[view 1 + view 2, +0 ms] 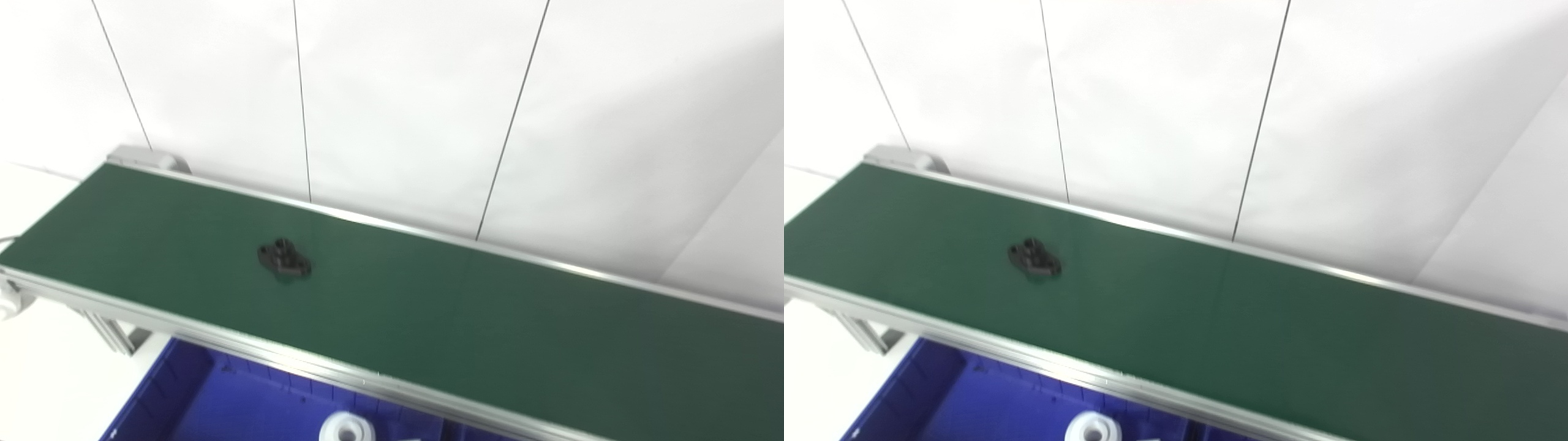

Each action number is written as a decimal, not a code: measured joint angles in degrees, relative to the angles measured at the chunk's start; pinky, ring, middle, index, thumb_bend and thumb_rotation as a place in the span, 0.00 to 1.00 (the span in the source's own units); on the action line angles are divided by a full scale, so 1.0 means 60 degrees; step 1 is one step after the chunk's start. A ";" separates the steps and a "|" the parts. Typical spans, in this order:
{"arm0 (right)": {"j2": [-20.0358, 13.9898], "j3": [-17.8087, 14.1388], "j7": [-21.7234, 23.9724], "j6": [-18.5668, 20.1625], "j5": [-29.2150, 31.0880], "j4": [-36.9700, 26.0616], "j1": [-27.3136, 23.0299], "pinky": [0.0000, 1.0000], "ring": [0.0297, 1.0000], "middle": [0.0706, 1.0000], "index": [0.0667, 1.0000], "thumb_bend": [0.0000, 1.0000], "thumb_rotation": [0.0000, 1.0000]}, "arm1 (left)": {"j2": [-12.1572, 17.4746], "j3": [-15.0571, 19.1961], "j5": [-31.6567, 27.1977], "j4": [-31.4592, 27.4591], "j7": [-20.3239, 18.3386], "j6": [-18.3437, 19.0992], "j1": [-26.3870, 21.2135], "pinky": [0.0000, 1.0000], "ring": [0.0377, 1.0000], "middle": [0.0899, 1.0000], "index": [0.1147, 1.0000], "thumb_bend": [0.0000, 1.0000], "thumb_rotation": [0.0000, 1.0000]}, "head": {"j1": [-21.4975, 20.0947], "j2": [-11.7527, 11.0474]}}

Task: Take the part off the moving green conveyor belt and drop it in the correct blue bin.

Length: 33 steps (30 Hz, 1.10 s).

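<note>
Belt [465, 318] of green colour is running across the picture from the upper left to the lower right, inside a silver metal frame [294, 361]. One small black part [283, 258] is lying flat on the belt, in its left half and about midway between the far edge and the near edge. The part is looking like a little flange with a raised round middle, but it is blurred and its details are hard to make out.

Neither robot hand is showing in either view, so I cannot tell how far the hands are open or whether they are holding anything, and I cannot say where the part is lying relative to them.

Below the near edge of the belt a blue bin [184, 398] is sitting, and the bottom of the picture is cutting it off. Inside it a white round piece [346, 427] is lying, also cut off, so its shape is not clear. White wall panels [398, 104] with thin dark seams are standing behind the belt.
</note>
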 measured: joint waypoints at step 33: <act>-0.0100 0.0534 0.0547 0.2871 -0.0444 -0.4627 -0.4629 0.52 0.59 0.68 0.74 0.82 0.33 | 0.0572 -0.1090 0.0064 0.0076 0.1775 0.0001 -0.0473 0.75 0.82 0.83 0.77 0.90 0.25 | -0.1681 0.0409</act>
